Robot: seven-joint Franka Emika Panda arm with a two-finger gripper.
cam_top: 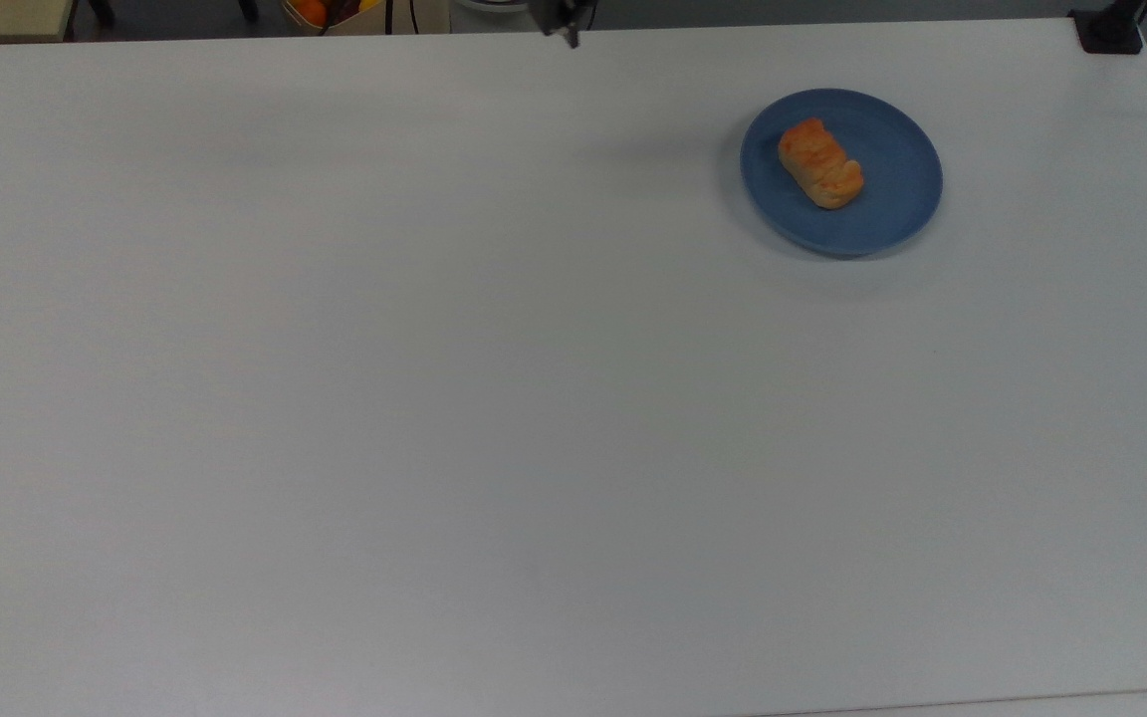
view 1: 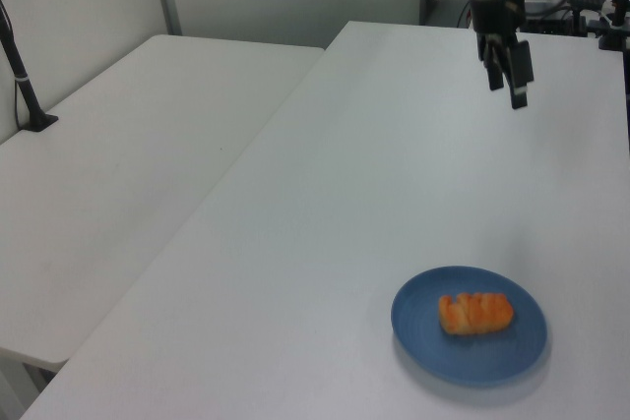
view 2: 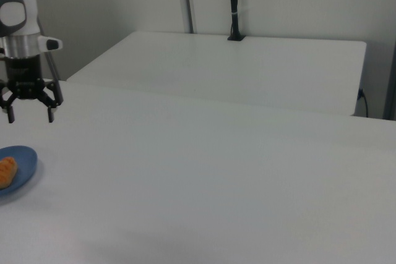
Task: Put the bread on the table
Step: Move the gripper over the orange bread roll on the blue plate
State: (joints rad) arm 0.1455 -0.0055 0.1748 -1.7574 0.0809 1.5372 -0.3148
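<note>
White table [cam_top: 434,398] carries a blue plate [cam_top: 897,214] with the bread roll [cam_top: 820,164] lying across its middle, not yet moved off, while the claw [view 2: 29,110] hangs empty and spread above the table, well apart from the plate, presumably readied to approach the roll.

I count one bread [cam_top: 820,164], a single roll lying on the one blue plate [cam_top: 897,204] at the top view's far right. There are two white tables: the large table [cam_top: 494,418] under the plate, and a second table [view 1: 128,174] butted against it on the left view's left. I have one gripper [view 2: 30,115], with two fingers spread apart. Two black posts stand clamped: one [view 1: 24,86] in both the left and right views, one in the top view.
</note>
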